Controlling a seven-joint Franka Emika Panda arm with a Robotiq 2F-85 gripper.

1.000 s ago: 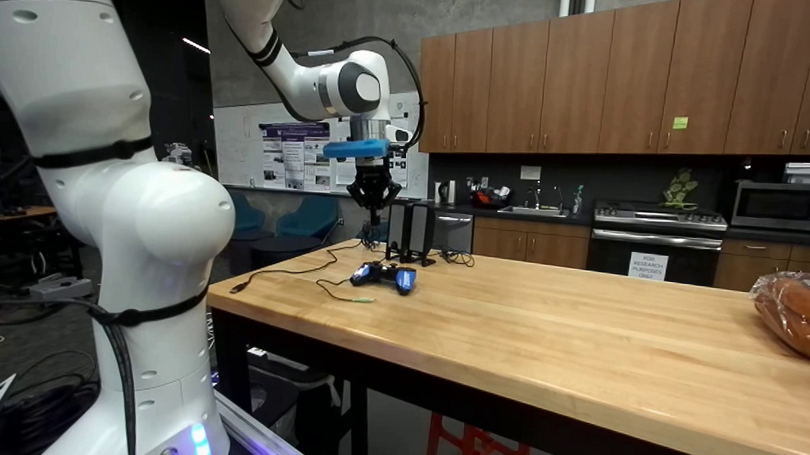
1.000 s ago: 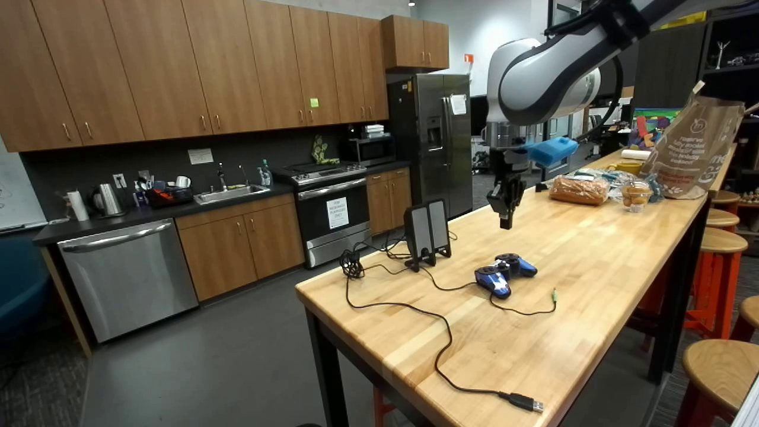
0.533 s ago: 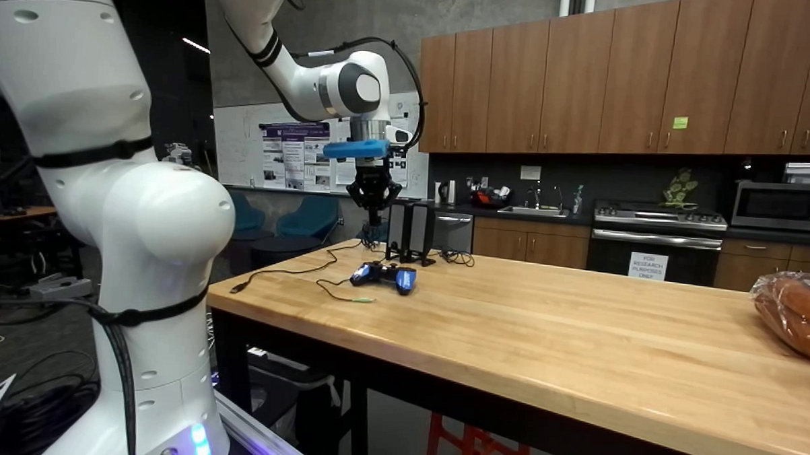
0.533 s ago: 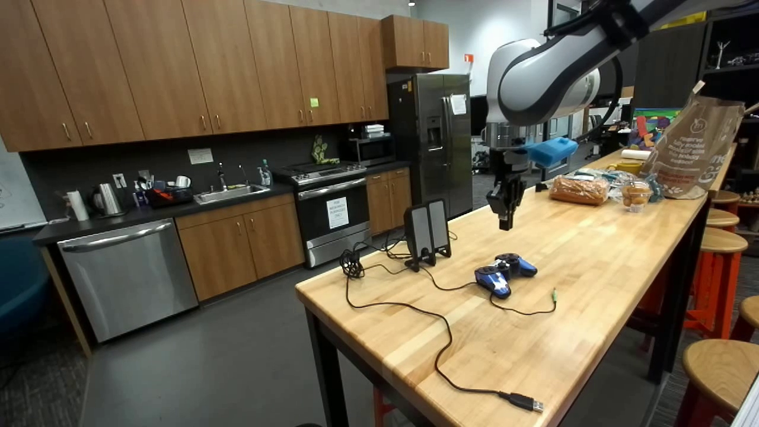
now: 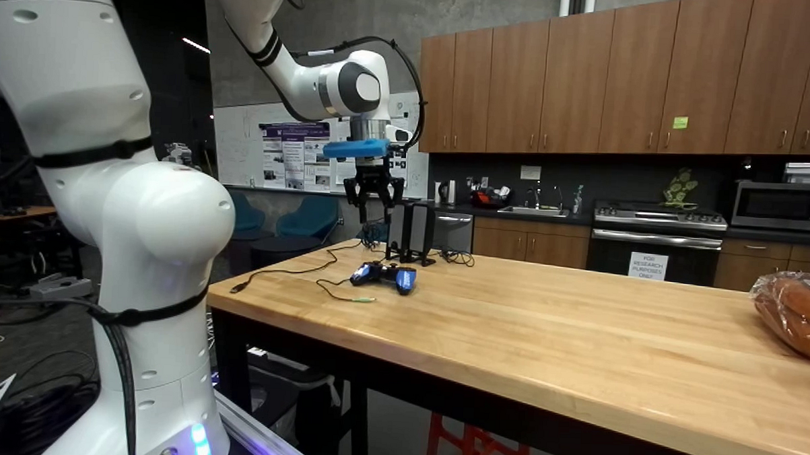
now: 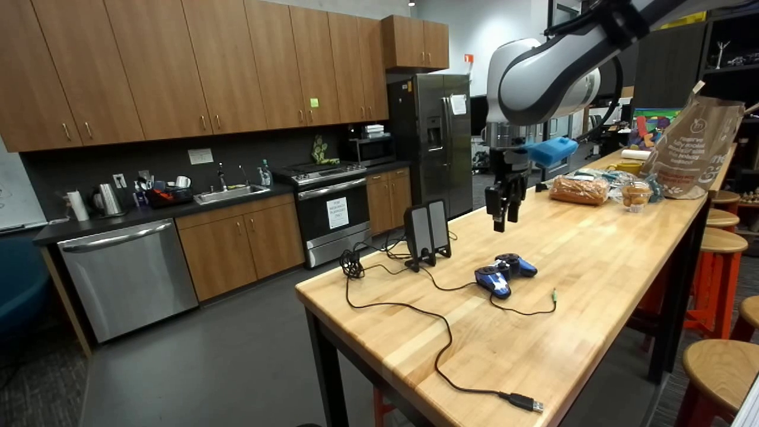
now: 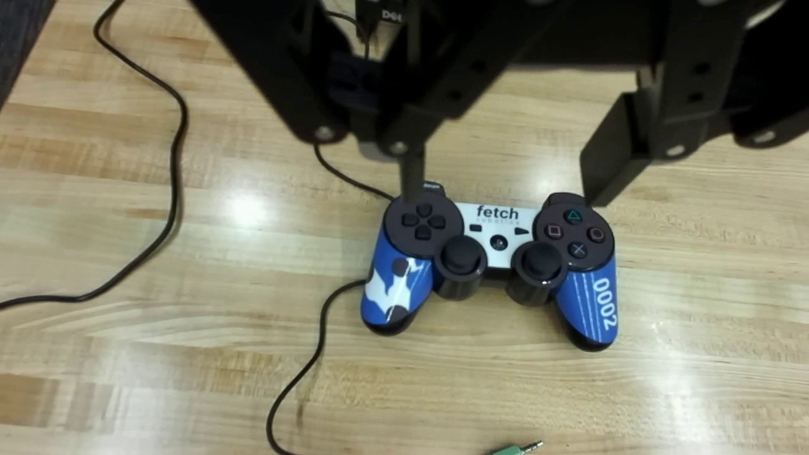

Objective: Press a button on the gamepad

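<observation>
One gamepad lies on the wooden table; in the wrist view we see its white middle marked "fetch", two black thumbsticks and blue grips, the one at four o'clock numbered 0002, the one at eight o'clock patterned in white. Among its face buttons the triangle sits at twelve o'clock, the circle at three. We find the gripper above it, not touching, fingers parted. In an exterior view two upright, grey-fronted black boxes stand at ten o'clock from it.

Open air between pincer and gamepad, upright speakers nearby
</observation>
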